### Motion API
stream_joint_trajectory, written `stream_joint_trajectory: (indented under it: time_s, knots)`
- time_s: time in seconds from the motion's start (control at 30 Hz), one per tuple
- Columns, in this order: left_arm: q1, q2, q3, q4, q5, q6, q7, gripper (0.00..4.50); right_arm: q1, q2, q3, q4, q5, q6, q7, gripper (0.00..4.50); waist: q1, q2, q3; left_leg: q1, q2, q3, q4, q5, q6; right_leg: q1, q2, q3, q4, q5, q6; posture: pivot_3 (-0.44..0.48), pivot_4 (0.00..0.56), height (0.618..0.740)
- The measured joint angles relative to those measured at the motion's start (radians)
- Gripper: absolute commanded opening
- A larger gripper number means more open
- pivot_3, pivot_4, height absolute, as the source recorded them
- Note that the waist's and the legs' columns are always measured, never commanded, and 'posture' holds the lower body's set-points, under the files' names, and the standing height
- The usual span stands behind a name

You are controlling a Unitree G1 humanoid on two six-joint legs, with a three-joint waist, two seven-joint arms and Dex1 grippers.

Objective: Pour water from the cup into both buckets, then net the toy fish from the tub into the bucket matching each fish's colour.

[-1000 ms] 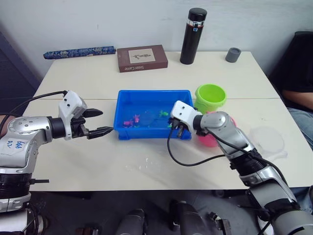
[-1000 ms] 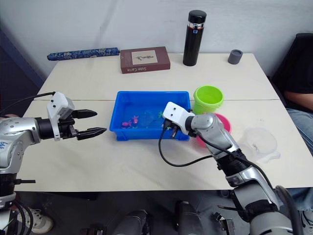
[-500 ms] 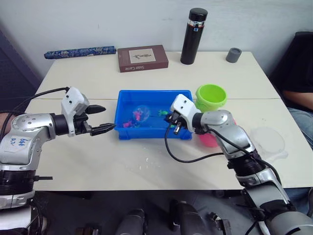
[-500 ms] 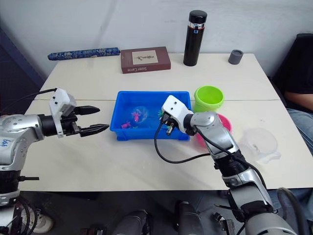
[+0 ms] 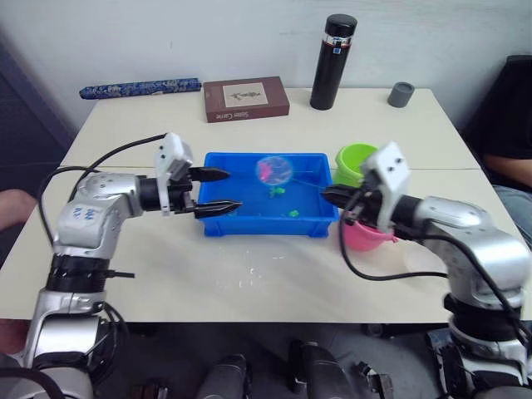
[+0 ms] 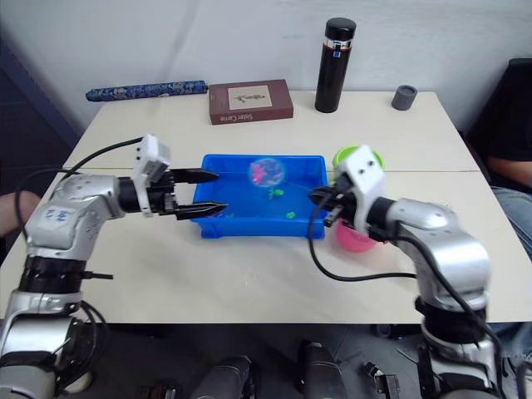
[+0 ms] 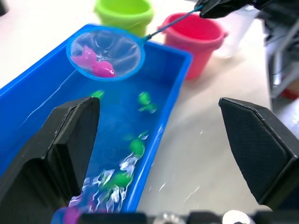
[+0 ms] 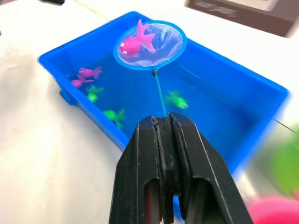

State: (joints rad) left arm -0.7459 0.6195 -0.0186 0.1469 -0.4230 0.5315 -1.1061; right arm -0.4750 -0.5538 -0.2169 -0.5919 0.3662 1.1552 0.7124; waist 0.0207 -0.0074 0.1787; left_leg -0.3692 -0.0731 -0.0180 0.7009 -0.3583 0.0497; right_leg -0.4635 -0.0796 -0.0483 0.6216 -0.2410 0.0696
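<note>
The blue tub [image 5: 264, 228] sits mid-table with water in it and several green fish [image 8: 175, 99] and a pink fish [image 8: 86, 74]. The round blue-rimmed net [image 5: 273, 169] hangs above the tub with pink fish [image 8: 135, 42] inside it. My right gripper [image 5: 329, 194] is shut on the net's thin handle, at the tub's right end, in front of the green bucket [image 5: 356, 158] and above the pink bucket [image 5: 366, 236]. My left gripper [image 5: 231, 189] is open over the tub's left end, holding nothing. The clear cup [image 7: 236, 28] stands to the right of the pink bucket.
A tall black flask [image 5: 332, 50], a grey cap [image 5: 400, 93], a brown book [image 5: 246, 98] and a blue patterned roll [image 5: 137, 86] line the far side of the table. A seated person [image 5: 511, 116] is at the right edge.
My right gripper has drawn back to the right and the net has risen out of the water with pink fish in it. My left gripper has moved right, over the tub's left end.
</note>
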Motion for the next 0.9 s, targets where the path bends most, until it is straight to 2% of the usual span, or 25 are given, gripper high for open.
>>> stream_joint_trajectory:
  time_s: [0.2, 0.3, 0.4, 0.47, 0.57, 0.63, 0.67, 0.77, 0.9]
  knots:
    - [-0.116, -0.108, -0.057, 0.110, 0.005, -0.077, -0.073, 4.40, 0.170, -0.113, -0.332, -0.219, 0.099, 0.159, 0.002, 0.00, 0.009, 0.000, 0.000, 0.000, 0.000, 0.000, 0.000, 0.000, 0.000, 0.001, 0.000, 0.000, -0.001, 0.000, 0.001, 0.000, 0.150, 0.740]
    - [-0.157, -0.154, -0.083, 0.160, 0.019, -0.113, -0.101, 4.40, 0.284, -0.179, -0.455, -0.274, 0.120, 0.175, 0.014, 0.00, 0.008, 0.000, 0.000, 0.000, 0.000, 0.000, 0.000, 0.000, 0.001, 0.001, 0.000, 0.000, -0.001, 0.000, 0.001, 0.000, 0.150, 0.740]
    - [-0.175, -0.179, -0.101, 0.201, 0.033, -0.141, -0.131, 4.40, 0.413, -0.235, -0.515, -0.289, 0.099, 0.121, 0.024, 0.00, 0.004, 0.000, 0.000, 0.001, 0.000, 0.001, -0.001, 0.000, 0.001, 0.001, 0.000, 0.001, -0.001, 0.000, 0.001, 0.000, 0.150, 0.740]
    - [-0.191, -0.200, -0.113, 0.230, 0.039, -0.160, -0.147, 4.40, 0.547, -0.288, -0.523, -0.301, 0.029, -0.005, 0.030, 0.00, 0.007, 0.000, 0.000, 0.001, 0.000, 0.001, -0.001, 0.000, 0.001, 0.001, 0.000, 0.001, -0.001, 0.000, 0.001, 0.000, 0.150, 0.740]
    - [-0.197, -0.218, -0.118, 0.258, 0.046, -0.180, -0.165, 4.40, 0.751, -0.370, -0.475, -0.298, -0.167, -0.300, 0.032, 0.00, 0.007, 0.000, 0.000, 0.001, 0.000, 0.002, -0.001, 0.000, 0.001, 0.002, 0.000, 0.001, -0.001, 0.001, 0.001, 0.000, 0.150, 0.740]
    - [-0.197, -0.228, -0.119, 0.262, 0.052, -0.187, -0.167, 4.40, 0.860, -0.422, -0.440, -0.262, -0.325, -0.534, 0.022, 0.00, 0.006, 0.000, 0.000, 0.002, -0.001, 0.003, -0.001, 0.000, 0.001, 0.003, 0.000, 0.002, 0.000, 0.001, 0.002, 0.000, 0.150, 0.740]
    - [-0.197, -0.230, -0.119, 0.262, 0.056, -0.192, -0.168, 4.40, 0.931, -0.490, -0.412, -0.203, -0.464, -0.734, 0.005, 0.00, 0.006, 0.000, 0.000, 0.003, -0.001, 0.004, 0.000, 0.001, 0.001, 0.003, 0.000, 0.003, 0.000, 0.001, 0.002, 0.000, 0.150, 0.740]
    - [-0.197, -0.236, -0.119, 0.262, 0.064, -0.196, -0.168, 4.40, 0.976, -0.549, -0.399, -0.096, -0.662, -1.064, -0.030, 0.00, 0.006, -0.001, 0.000, 0.003, -0.001, 0.004, -0.001, 0.001, 0.001, 0.003, 0.001, 0.003, -0.001, 0.001, 0.003, 0.000, 0.150, 0.740]
    - [-0.197, -0.234, -0.118, 0.262, 0.072, -0.196, -0.165, 4.40, 0.929, -0.549, -0.400, 0.001, -0.746, -1.250, -0.058, 0.00, 0.006, -0.001, 0.000, 0.003, -0.001, 0.004, 0.000, 0.001, 0.001, 0.003, 0.001, 0.003, -0.001, 0.001, 0.003, 0.000, 0.150, 0.740]
